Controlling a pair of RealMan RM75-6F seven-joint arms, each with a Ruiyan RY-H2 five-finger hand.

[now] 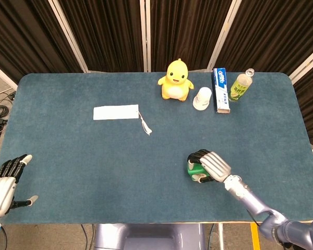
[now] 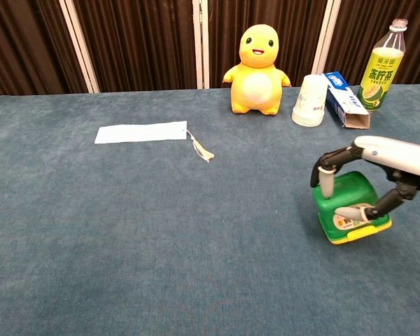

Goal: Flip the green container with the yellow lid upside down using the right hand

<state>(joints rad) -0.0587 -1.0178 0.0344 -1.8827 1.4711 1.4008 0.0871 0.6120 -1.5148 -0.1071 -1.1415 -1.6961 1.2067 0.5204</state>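
Note:
The green container is held tilted over the blue table with its yellow lid at the bottom, label low on its side. My right hand arches over it from the right, one finger down its left face and the thumb on its front, still holding it. In the head view the container peeks out left of the right hand, near the front right of the table. My left hand hovers off the table's front left corner, fingers spread, holding nothing.
Along the back stand a yellow duck toy, an upturned paper cup, a toothpaste box and a green tea bottle. A white paper strip with a string lies at the left middle.

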